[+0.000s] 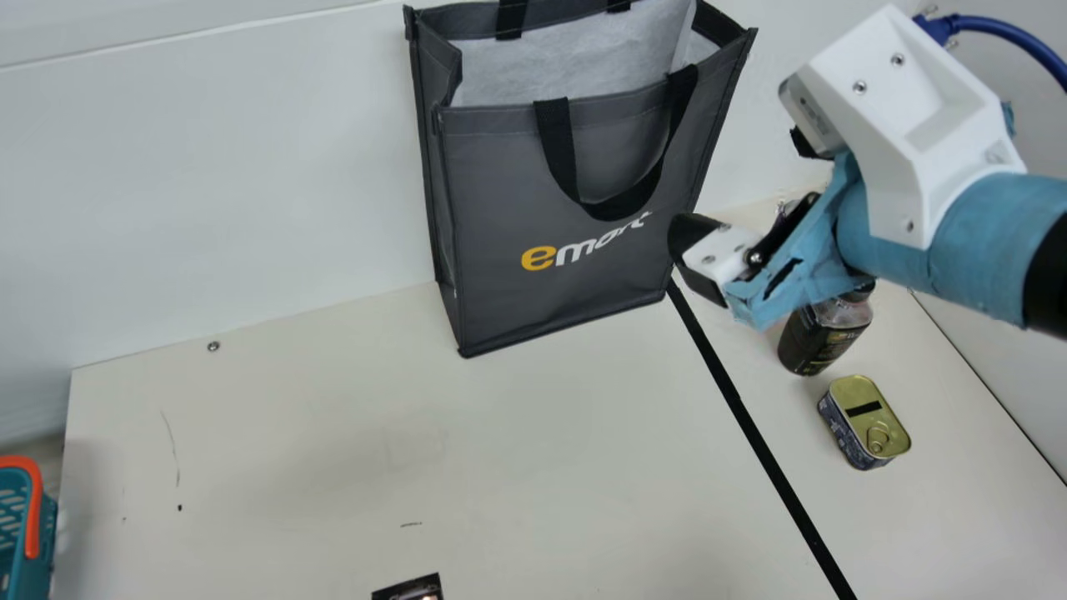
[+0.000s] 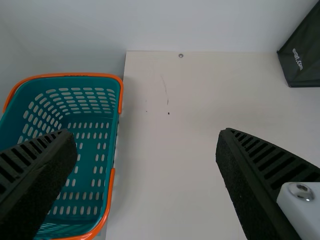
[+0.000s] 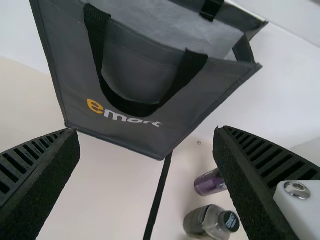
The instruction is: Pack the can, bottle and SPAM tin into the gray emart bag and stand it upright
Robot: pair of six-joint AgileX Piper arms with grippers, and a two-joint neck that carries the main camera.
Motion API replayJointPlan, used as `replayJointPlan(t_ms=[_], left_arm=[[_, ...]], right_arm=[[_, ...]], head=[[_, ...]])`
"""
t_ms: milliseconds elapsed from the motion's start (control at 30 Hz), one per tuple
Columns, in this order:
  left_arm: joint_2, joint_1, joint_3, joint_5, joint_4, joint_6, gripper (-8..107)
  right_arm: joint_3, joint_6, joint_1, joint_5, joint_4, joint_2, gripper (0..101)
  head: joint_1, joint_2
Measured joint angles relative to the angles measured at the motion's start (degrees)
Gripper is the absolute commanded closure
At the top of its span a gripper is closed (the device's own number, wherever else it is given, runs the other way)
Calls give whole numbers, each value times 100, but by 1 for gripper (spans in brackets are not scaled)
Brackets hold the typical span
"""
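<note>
Gray emart bag (image 1: pixel 500 183) stands beyond the right pincer (image 3: pixel 146 131), gaping empty like the left pincer (image 2: pixel 145 132); too low a swing could topple the nearby bottle (image 1: pixel 821 337)

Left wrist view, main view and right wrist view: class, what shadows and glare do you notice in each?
Left wrist view: soft shadow on the table beside the basket, small glint on a metal screw; main view: diffuse shading at the table's left edge, dull sheen on the tin; right wrist view: bright highlight on another screw.
</note>
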Motion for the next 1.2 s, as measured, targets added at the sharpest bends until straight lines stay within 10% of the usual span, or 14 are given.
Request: replayJointPlan(t_ms=[467,1200], left_arm=[[0,0,0,0,0,0,9],[0,0,0,0,0,0,9]], right_arm=[[-1204,-1016,-213,262,411,824,6],[-1886,-2566,-333,248,1276,1741,6]], head=[[0,-9],[0,0]])
